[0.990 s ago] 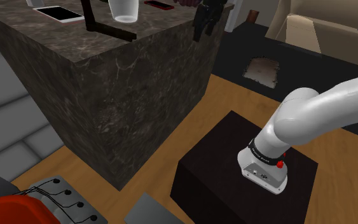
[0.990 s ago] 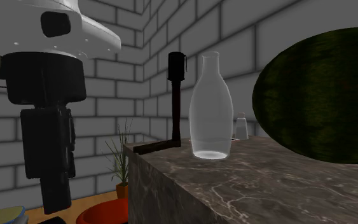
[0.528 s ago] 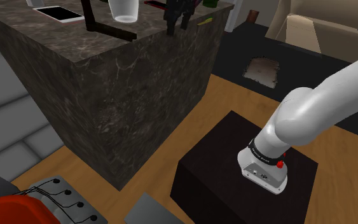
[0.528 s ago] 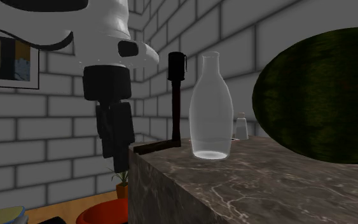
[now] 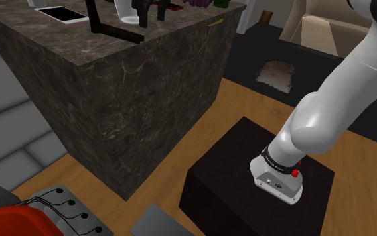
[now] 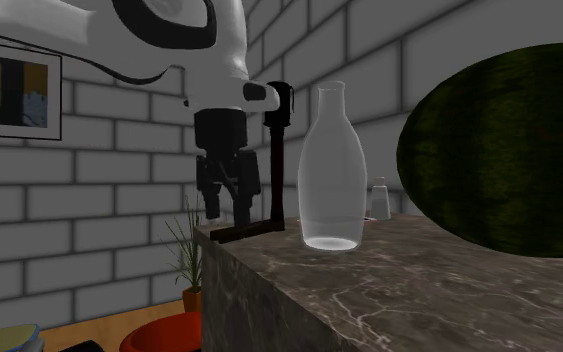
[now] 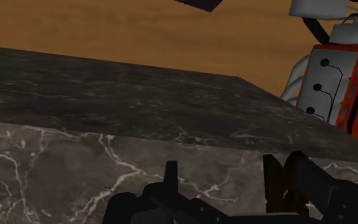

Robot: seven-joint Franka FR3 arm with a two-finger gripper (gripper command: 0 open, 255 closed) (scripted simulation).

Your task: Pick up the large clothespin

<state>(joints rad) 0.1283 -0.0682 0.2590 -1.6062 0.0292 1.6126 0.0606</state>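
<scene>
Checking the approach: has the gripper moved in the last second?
Yes. In the second exterior view the gripper has shifted right, closer to the bottle on the counter.

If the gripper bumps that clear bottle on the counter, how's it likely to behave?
The clear bottle stands tall and upright, so a push up high would probably tip it. Being see-through, it may be glass: likely fragile and slippery to grip.

The counter (image 5: 146,80) is dark veined marble, the bottle (image 6: 331,170) clear glossy glass, the floor (image 5: 247,100) wood.
</scene>
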